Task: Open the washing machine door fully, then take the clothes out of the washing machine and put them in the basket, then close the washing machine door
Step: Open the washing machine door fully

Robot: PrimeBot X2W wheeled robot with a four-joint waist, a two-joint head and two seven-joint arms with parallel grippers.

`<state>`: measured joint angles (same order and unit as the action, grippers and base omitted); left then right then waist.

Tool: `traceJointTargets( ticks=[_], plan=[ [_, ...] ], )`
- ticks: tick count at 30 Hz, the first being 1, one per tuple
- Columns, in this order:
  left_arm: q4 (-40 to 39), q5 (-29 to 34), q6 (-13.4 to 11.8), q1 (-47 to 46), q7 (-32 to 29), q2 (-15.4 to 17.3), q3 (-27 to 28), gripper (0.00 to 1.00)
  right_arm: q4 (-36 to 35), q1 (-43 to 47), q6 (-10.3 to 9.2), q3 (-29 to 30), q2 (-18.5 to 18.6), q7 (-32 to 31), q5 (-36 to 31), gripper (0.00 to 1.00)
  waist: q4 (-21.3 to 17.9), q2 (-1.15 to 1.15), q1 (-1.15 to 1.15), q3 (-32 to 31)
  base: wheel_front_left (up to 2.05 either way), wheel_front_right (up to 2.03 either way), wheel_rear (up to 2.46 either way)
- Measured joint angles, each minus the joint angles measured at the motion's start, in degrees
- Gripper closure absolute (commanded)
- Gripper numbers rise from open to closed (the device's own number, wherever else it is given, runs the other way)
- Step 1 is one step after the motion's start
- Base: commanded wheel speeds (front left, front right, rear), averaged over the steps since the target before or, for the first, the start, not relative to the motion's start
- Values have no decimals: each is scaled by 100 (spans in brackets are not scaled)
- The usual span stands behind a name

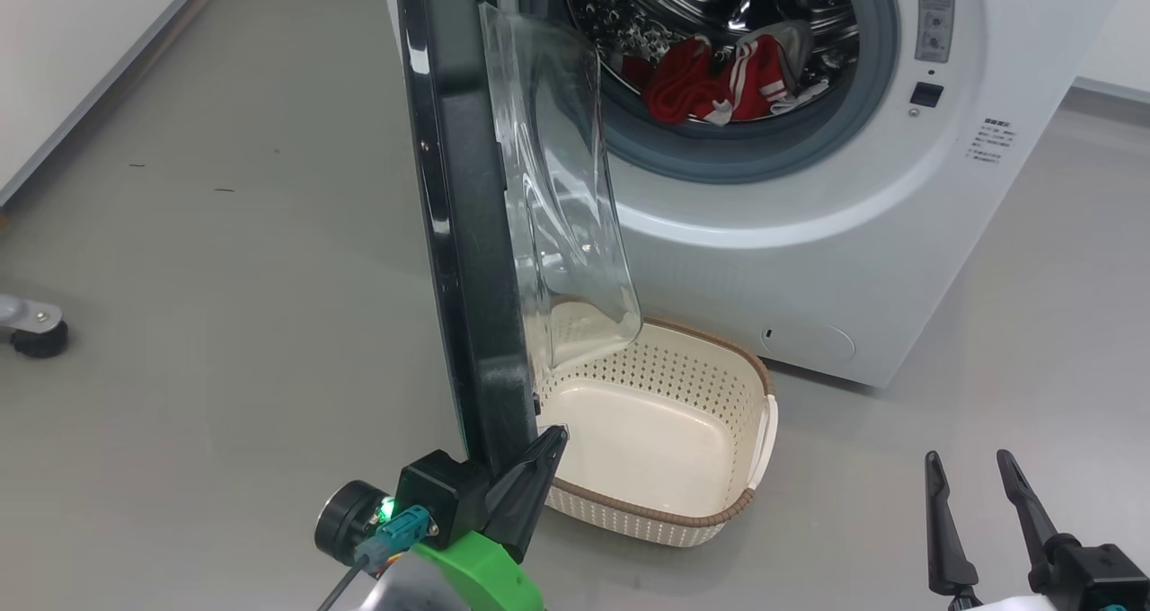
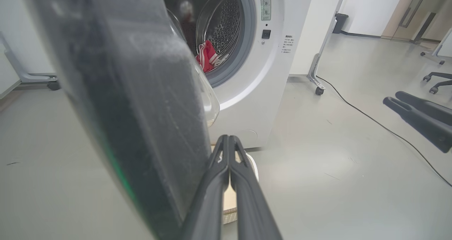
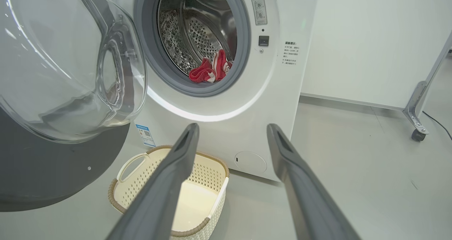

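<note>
The left gripper (image 1: 555, 436) is holding its 2 fingers pressed together with nothing between them. They are lying along the lower edge of the washing machine door (image 1: 463, 234). From the left wrist view, the door's black rim (image 2: 134, 109) is standing directly to the left of those fingers. It is either touching them or just beside them, and I cannot tell which. The door is hanging roughly square to the front of the washing machine (image 1: 809, 261), with its long axis running upright. Its glass bowl is bulging toward the fingers' side.

That is the relation the next move seems to be turning on. With the fingers sitting on the door's inner side, a sideways push to their left would likely be swinging it wider.

The right gripper (image 1: 968, 456) is waiting with its 2 fingers spread wide apart and gripping nothing. The clothes (image 3: 208, 70) are lying ahead of and above its fingertips, heaped crosswise on the drum's lower lip. The basket (image 3: 212, 173) is sitting below and just left of those fingers, empty, under the door's bowl. The right arm is looking like the nearer one for reaching the drum.
</note>
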<state>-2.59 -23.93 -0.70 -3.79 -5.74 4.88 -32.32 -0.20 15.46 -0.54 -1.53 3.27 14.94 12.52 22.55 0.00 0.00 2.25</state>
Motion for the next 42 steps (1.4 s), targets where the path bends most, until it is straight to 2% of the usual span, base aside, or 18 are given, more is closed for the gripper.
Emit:
traceJointTargets(
  ticks=[9, 19, 32, 42],
  plan=[
    [53, 46, -211, 22, 78, 23, 261, 100, -2, -2, 47, 85, -12, 0, 0, 0, 227, 0, 0, 11, 0, 0, 0],
    [131, 57, -416, 216, 187, 235, 751, 100, 22, -10, 108, 94, -45, 0, -57, 0, 424, 0, 0, -35, 0, 0, 0],
    [296, 123, -508, 291, 383, 369, 1395, 100, 44, -30, 151, 107, -58, 0, -85, 0, 421, 0, 0, -30, 0, 0, 0],
    [556, 146, -555, 319, 599, 538, 2079, 100, 81, -94, 201, 75, -71, 0, -115, 0, 228, 0, 0, 2, 0, 0, 0]
  ],
)
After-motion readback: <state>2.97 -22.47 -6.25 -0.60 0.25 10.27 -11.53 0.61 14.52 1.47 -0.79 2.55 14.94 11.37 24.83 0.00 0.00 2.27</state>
